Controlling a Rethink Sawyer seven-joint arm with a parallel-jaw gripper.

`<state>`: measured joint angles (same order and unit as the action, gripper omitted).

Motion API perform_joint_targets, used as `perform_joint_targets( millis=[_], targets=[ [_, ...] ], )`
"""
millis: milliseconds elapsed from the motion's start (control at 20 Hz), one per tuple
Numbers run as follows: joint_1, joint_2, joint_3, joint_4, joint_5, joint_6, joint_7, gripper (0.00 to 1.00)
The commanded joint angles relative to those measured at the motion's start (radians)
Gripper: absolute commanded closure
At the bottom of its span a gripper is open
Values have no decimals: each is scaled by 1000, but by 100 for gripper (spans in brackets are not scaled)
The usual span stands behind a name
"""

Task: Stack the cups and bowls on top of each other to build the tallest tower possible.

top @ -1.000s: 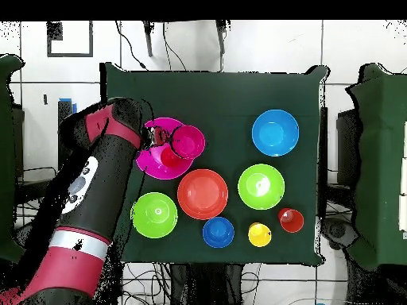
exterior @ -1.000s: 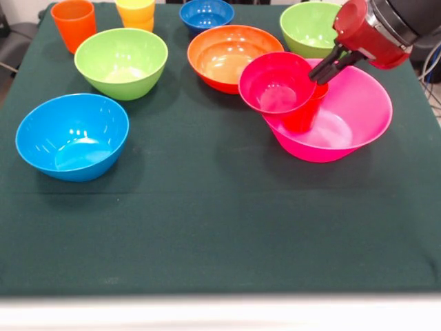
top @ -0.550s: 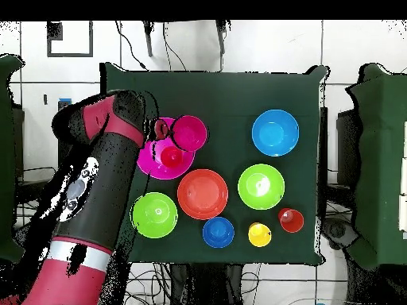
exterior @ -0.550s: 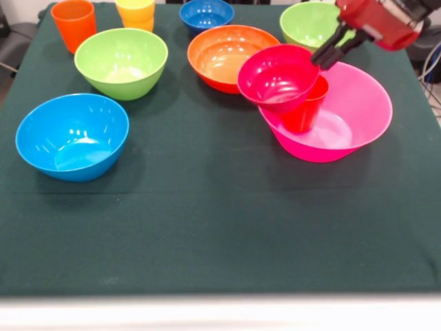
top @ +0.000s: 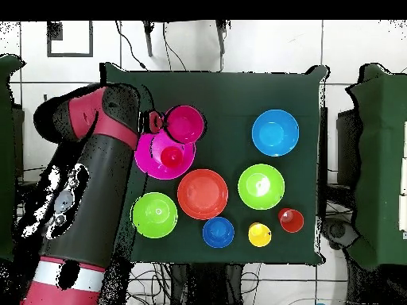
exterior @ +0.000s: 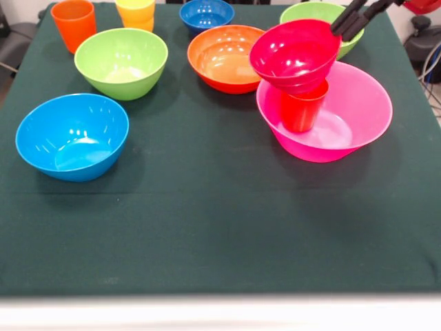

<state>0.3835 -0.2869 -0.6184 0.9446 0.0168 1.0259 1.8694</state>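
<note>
The small crimson bowl [exterior: 296, 55] hangs tilted just above the red cup [exterior: 302, 107], which stands upright inside the big pink bowl [exterior: 358, 114]. My gripper [exterior: 351, 19] has its fingers pinched on the crimson bowl's right rim. Beside them sits the orange bowl [exterior: 224, 58], a lime green bowl [exterior: 313, 12] behind.

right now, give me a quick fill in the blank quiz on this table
1. The red cup stands inside the big ____ bowl.
2. The claw grips the rim of the small ____ bowl.
3. The yellow cup sits between the orange cup and the dark ____ bowl.

Answers: pink; crimson; blue
</note>
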Motion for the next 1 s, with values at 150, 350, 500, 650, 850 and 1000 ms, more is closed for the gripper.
perform_joint_targets(
  millis=[150, 350, 500, 650, 850, 1000],
  targets=[
    [29, 53, 77, 58, -62, 72, 57, 100],
    [47, 83, 52, 58, -87, 61, 69, 100],
    [54, 93, 45, 63, -94, 50, 76, 100],
    [59, 104, 39, 64, -95, 50, 85, 100],
    [65, 120, 32, 64, -97, 41, 96, 100],
    [68, 125, 24, 66, -98, 41, 96, 100]
  ],
)
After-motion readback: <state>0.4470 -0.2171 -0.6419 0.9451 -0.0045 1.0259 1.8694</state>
